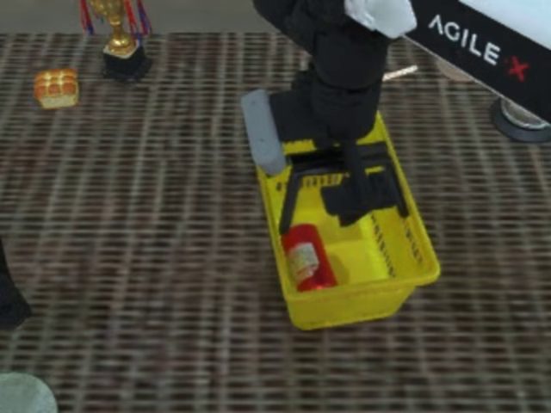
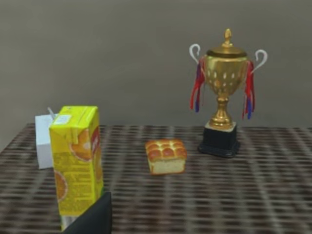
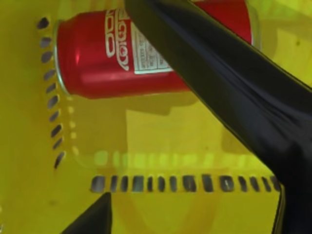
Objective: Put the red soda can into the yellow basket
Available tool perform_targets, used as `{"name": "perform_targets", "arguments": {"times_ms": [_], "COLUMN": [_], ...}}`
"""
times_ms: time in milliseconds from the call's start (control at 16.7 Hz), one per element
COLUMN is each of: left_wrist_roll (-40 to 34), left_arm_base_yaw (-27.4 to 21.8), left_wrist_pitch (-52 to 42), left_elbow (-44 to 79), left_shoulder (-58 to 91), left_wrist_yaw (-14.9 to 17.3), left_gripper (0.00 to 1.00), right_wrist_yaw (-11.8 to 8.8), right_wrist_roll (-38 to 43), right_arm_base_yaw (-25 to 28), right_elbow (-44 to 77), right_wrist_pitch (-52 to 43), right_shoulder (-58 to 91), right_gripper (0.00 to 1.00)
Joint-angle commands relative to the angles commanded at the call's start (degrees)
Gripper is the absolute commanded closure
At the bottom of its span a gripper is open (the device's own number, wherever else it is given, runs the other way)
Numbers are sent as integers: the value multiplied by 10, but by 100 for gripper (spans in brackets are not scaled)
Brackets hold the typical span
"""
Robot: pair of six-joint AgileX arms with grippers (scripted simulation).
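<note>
Red soda can point(image 1: 308, 258) lying inside yellow basket point(image 1: 413, 231), right end effector point(image 1: 362, 196) above.

Woven table point(image 1: 155, 258) under yellow basket point(image 1: 413, 237), trophy point(image 1: 120, 39), bread point(image 1: 56, 88)

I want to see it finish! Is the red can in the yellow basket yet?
Yes: the red soda can lies on its side inside the yellow basket. The right tool hangs open over the basket, holding nothing. Only pulling that arm away looks left.
</note>
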Motion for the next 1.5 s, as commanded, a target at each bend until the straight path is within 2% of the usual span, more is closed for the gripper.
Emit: {"name": "perform_targets", "arguments": {"times_ms": [120, 900, 1500], "left_wrist_roll": [0, 0, 0], "left_arm_base_yaw": [0, 0, 0], "left_wrist_pitch": [0, 0, 0], "left_elbow": [0, 0, 0], "left_shoulder": [0, 0, 0], "left_wrist_yaw": [0, 0, 0], "left_gripper": [0, 0, 0], "right_wrist_yaw": [0, 0, 0], "right_wrist_roll": [0, 0, 0], "right_arm_base_yaw": [0, 0, 0], "right_elbow": [0, 0, 0], "right_wrist_pitch": [0, 0, 0], "right_shoulder": [0, 0, 0], "right_gripper": [0, 98, 100]}}
